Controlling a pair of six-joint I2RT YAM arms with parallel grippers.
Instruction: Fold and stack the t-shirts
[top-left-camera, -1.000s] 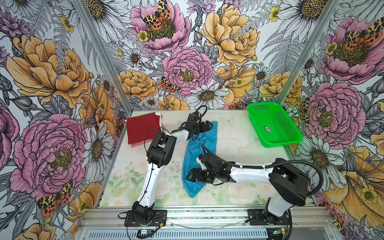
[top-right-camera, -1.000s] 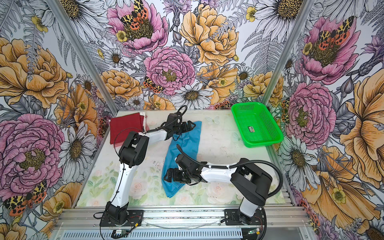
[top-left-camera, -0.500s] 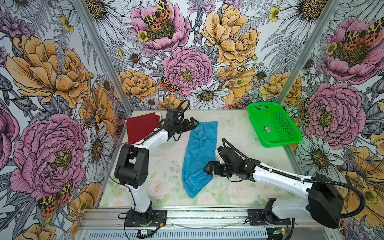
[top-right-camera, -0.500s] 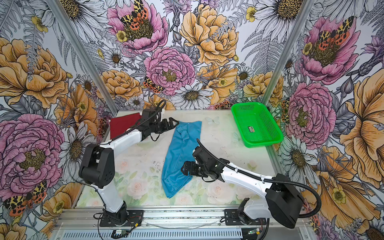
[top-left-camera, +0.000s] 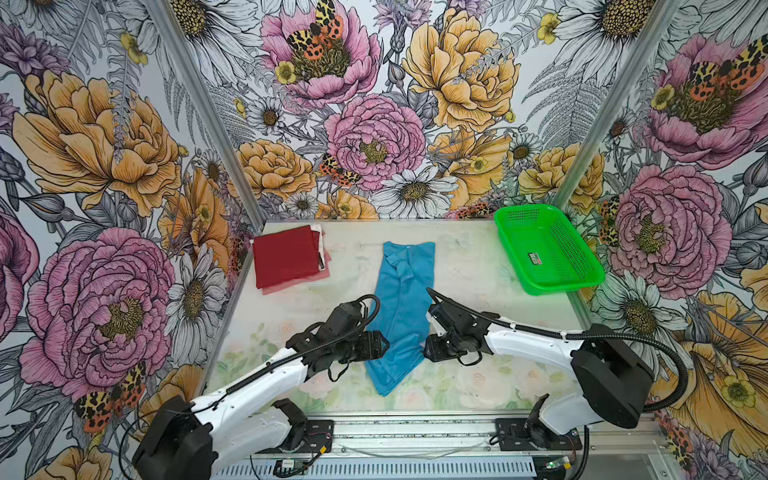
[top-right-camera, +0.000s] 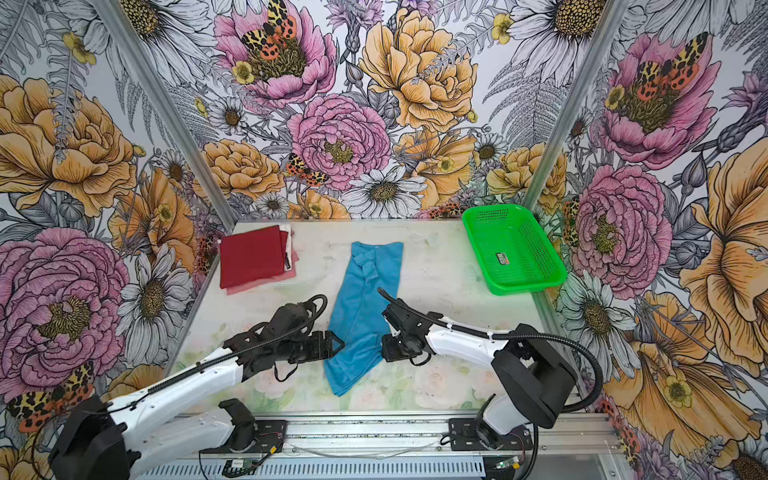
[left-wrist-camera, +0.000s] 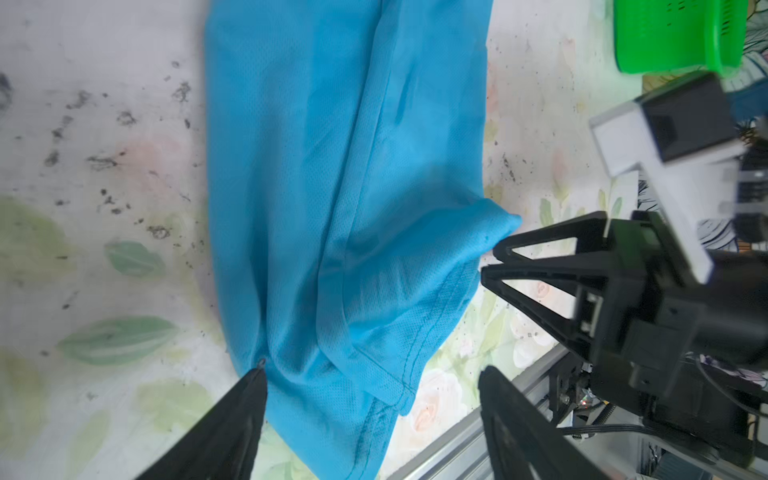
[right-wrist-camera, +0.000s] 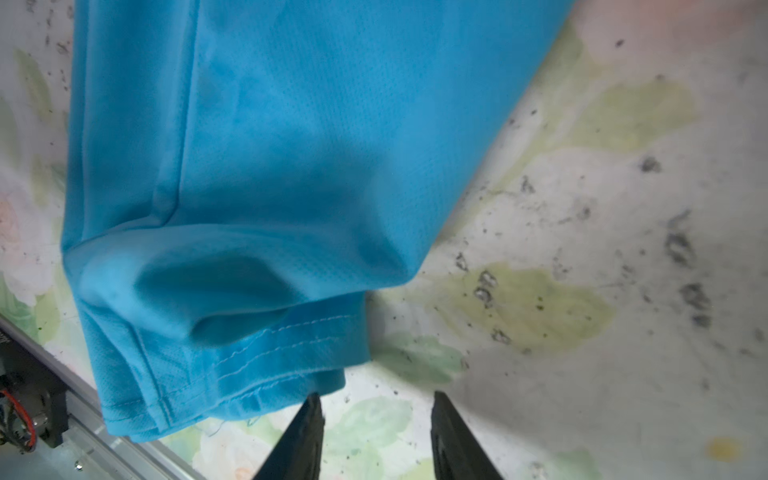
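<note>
A sky-blue t-shirt (top-left-camera: 399, 307) (top-right-camera: 361, 303) lies in a long narrow fold down the middle of the table. My left gripper (top-left-camera: 380, 345) (top-right-camera: 338, 345) is at its left edge near the front end. In the left wrist view it (left-wrist-camera: 374, 372) is open, the jaws straddling the blue hem (left-wrist-camera: 399, 374). My right gripper (top-left-camera: 428, 353) (top-right-camera: 384, 353) sits at the shirt's right edge. In the right wrist view it (right-wrist-camera: 377, 397) is open over bare table, the hem (right-wrist-camera: 291, 365) just beside one finger. A folded maroon t-shirt (top-left-camera: 284, 259) (top-right-camera: 251, 255) tops a stack with pinkish edges (top-left-camera: 324, 272) at the back left.
A bright green perforated basket (top-left-camera: 519, 210) (top-right-camera: 494, 214) stands at the back right corner, also in the left wrist view (left-wrist-camera: 673, 37). An aluminium rail (top-left-camera: 415, 424) runs along the table's front edge. Floral walls close in three sides.
My left arm swung from the back near the maroon stack to the blue shirt's front left edge. The right gripper moved out from over the shirt to the shirt's right edge and its jaws narrowed.
</note>
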